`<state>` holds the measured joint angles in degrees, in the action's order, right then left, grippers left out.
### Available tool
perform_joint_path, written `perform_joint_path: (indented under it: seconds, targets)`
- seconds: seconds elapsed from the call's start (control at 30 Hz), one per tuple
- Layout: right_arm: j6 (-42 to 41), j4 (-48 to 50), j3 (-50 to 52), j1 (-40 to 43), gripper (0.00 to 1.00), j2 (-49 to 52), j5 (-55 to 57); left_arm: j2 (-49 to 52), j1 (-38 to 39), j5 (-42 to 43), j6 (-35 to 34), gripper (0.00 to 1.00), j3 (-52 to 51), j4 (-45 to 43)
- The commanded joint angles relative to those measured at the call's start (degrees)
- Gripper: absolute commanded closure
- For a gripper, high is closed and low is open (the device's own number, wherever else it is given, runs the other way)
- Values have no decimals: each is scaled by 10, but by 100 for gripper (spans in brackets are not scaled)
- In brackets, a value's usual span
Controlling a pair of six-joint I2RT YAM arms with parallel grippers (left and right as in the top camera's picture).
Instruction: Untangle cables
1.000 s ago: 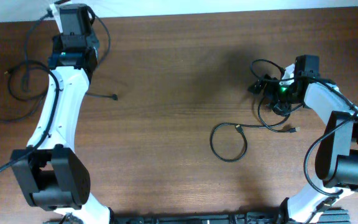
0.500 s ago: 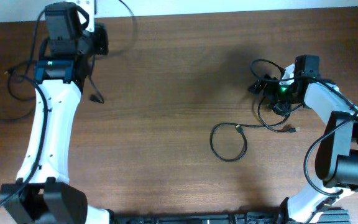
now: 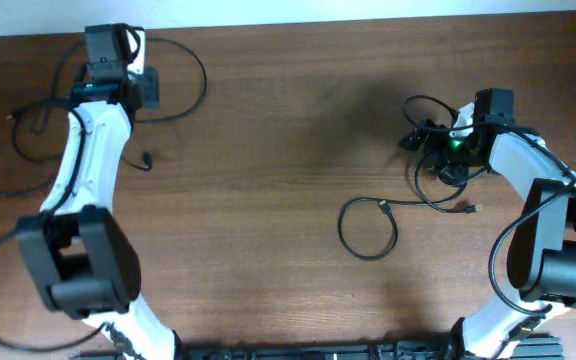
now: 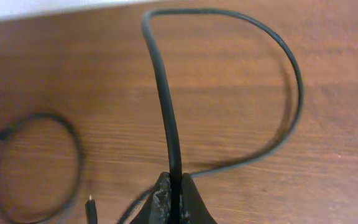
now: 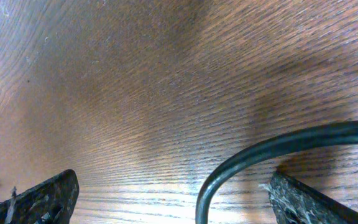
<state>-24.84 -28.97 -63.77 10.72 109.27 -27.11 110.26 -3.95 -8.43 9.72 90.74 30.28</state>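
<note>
Thin black cables lie in three places. My left gripper (image 3: 130, 42) at the far left corner is shut on one cable (image 4: 166, 106); that cable arcs forward, bends right (image 3: 203, 80) and comes back, its plug end (image 3: 146, 158) lying on the wood. A second cable (image 3: 28, 125) is looped left of that arm. A tangle of cable (image 3: 430, 165) sits under my right gripper (image 3: 436, 148), running down to a round loop (image 3: 368, 228). The right gripper (image 5: 173, 205) stands open just above the table, with a curved cable (image 5: 260, 155) between its fingers, not clamped.
The table's far edge (image 3: 368, 15) runs close behind the left gripper, with white beyond it. The thicker black wires of each arm hang alongside the white links (image 3: 88, 170).
The left arm has swung and turned at the far left corner with its cable still in it; the cable's loop has shifted and its plug end has slid left. The right arm has not moved.
</note>
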Motion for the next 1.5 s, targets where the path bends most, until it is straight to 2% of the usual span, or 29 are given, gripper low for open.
perform_joint_path:
  seconds: [0.0, 0.07, 0.13, 0.17, 0.2, 0.23, 0.27, 0.43, 0.53, 0.6, 0.7, 0.77, 0.93, 1.07, 1.23, 1.47]
  targets:
    - [8, -21, 55, 9, 1, 78, 137, 57, 14, 125, -15, 100, 2, 2]
    - [8, -21, 55, 9, 1, 78, 137, 74, 23, 135, -15, 96, 2, 0]
    - [8, -21, 55, 9, 1, 78, 137, 96, 33, 132, -11, 87, 2, -2]
    - [8, -21, 55, 9, 1, 78, 137, 105, 37, 130, -10, 78, 2, -3]
    - [8, -21, 55, 9, 1, 78, 137, 114, 40, 118, -10, 55, 2, -3]
    - [8, -21, 55, 9, 1, 78, 137, 117, 41, 86, -10, 7, 2, -1]
    - [8, -21, 55, 9, 2, 78, 137, 116, 41, 70, -11, 1, 2, -2]
    - [9, -21, 55, 9, 1, 78, 137, 45, 44, 74, -13, 1, 28, 19]
    - [8, -21, 55, 9, 1, 78, 137, -21, 54, 118, -13, 1, 30, 19]
    - [8, -21, 55, 9, 1, 78, 137, -65, 61, 150, -13, 1, 30, 26]
    - [8, -21, 55, 9, 1, 78, 137, -117, 77, 261, -13, 1, 30, 55]
    - [8, -21, 55, 9, 1, 78, 137, -127, 85, 290, -13, 1, 30, 77]
    - [8, -21, 55, 9, 1, 78, 137, -126, 100, 293, -13, 1, 30, 201]
    - [8, -5, 55, 9, 1, 78, 137, -126, 116, 296, -16, 1, 30, 268]
    - [8, 71, 55, 9, 1, 78, 136, -126, 142, 306, -44, 1, 30, 305]
    - [4, 29, 55, 9, 1, 78, 101, -126, 195, 305, -45, 1, 30, 307]
